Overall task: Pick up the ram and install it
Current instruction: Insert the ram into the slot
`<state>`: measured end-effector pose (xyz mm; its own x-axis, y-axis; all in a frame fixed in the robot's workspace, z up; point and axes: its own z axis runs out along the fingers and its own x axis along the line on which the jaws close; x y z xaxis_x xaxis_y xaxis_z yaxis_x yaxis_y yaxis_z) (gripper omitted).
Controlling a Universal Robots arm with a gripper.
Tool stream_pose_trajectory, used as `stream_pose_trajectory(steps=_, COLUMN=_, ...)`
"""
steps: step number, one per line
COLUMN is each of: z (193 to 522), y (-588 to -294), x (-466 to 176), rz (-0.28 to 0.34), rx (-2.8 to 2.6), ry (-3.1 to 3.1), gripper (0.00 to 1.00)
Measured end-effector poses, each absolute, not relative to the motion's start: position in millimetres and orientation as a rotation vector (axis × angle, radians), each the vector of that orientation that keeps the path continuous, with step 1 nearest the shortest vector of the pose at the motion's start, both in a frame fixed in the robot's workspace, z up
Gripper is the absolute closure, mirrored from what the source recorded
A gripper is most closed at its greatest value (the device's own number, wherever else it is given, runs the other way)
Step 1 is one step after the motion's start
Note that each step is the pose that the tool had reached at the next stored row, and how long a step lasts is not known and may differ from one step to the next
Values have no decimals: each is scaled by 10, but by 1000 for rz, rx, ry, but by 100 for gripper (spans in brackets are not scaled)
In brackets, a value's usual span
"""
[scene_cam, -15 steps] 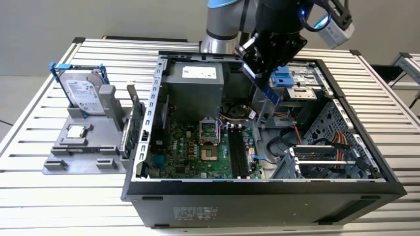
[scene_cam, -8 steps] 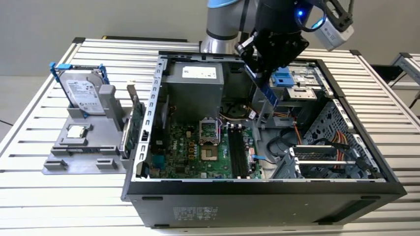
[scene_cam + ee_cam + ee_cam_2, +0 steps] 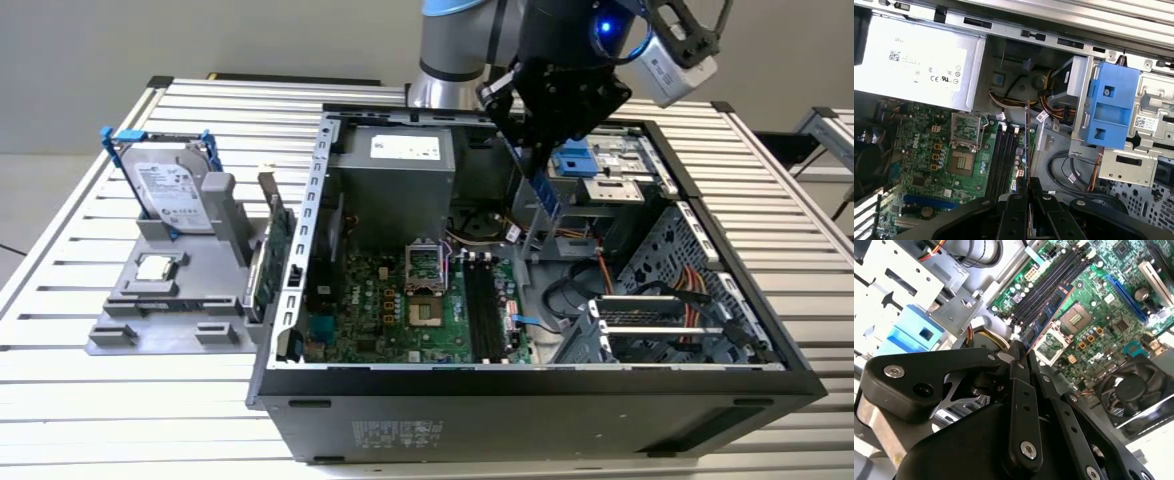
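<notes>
Now my gripper (image 3: 1019, 360) is clamped on the middle of the ram (image 3: 1050, 309), which hangs near the motherboard slots (image 3: 1054, 276). It looks light, stiff, thin and fragile, so I'd hold its flat faces, not the contacts.

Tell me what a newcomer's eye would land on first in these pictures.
First, in the exterior view, the claw shut on the ram, which hangs upright inside the open case above the black slots on the motherboard. Next, in the first wrist view, the bright blue bracket on the case's metal frame. Last, the hard drive standing in a grey holder on the table, at the exterior view's left.
</notes>
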<state>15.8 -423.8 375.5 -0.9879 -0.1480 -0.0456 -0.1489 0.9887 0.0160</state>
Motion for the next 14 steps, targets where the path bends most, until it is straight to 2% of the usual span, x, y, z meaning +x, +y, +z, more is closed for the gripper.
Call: stream_pose_trajectory(steps=14, z=3755, y=-4238, x=158, rz=25, rx=7, ry=3096, gripper=100)
